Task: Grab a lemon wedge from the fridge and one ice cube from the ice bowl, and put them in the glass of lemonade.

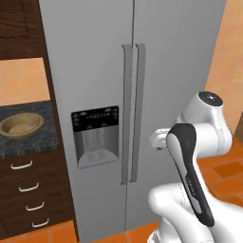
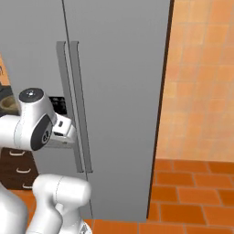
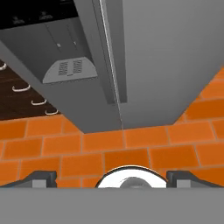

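The tall grey fridge [image 1: 171, 71] stands right in front of me with both doors shut. Its two long handles [image 1: 132, 114] meet at the middle seam, and the black-panelled dispenser [image 1: 95, 135] is set in the left door. My hand [image 2: 64, 130] hovers just in front of the handles at dispenser height. The gripper [image 3: 111, 178] is open with nothing between its fingertips [image 3: 41, 178], and it looks down the fridge front [image 3: 166, 52] to the floor. The tan wooden ice bowl [image 1: 21, 125] sits on the dark counter to the left. The lemon wedge and the glass of lemonade are out of view.
Dark wood drawers with white handles [image 1: 28, 187] run under the speckled counter [image 1: 28, 144] left of the fridge. An orange tile floor [image 2: 196, 192] and an orange wall [image 2: 201, 82] lie to the right. My own arm [image 1: 190, 171] fills the lower right foreground.
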